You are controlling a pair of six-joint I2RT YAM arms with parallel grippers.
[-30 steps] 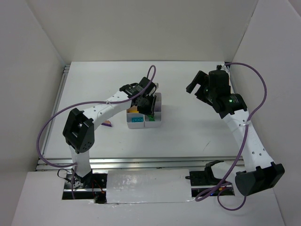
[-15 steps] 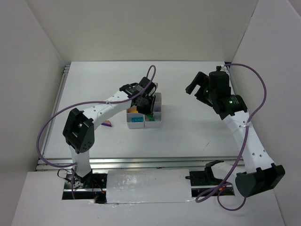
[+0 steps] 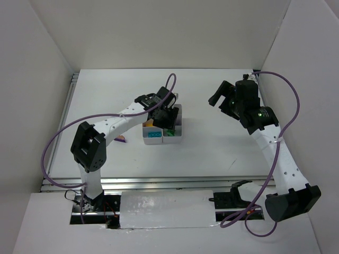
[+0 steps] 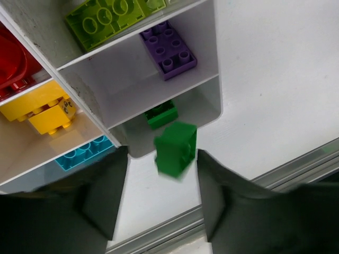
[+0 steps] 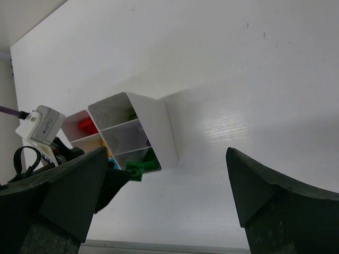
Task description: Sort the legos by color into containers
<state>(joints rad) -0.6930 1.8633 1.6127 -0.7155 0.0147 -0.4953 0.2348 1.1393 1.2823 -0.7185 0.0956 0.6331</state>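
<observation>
The small white plastic block of six open-topped compartments sits on the white surface, and everything here is placed from it. The left gripper hangs directly over its near end. In the left wrist view this gripper has its jaws parted, with a small dark green plastic brick between them. The brick looks blurred, and a clear gap shows between it and the left finger. It sits close against the other finger, and I cannot tell whether they touch. The brick hovers at the outer rim of the block's end compartment, but whether it is over the opening or just outside the wall is unclear.

That end compartment already holds another dark green brick. The next compartment along the same column holds a purple studded brick, and the one past that holds lime green bricks. The neighbouring column holds a red piece, then yellow bricks, then a teal-blue brick beside the dark green compartment.

A small purple-pink brick lies on the surface to the left of the block (near the left arm's elbow).

The right gripper is raised well to the right of the block, its jaws spread wide and holding nothing. Its wrist camera looks across at the block, where the dark green brick shows at the near corner.
</observation>
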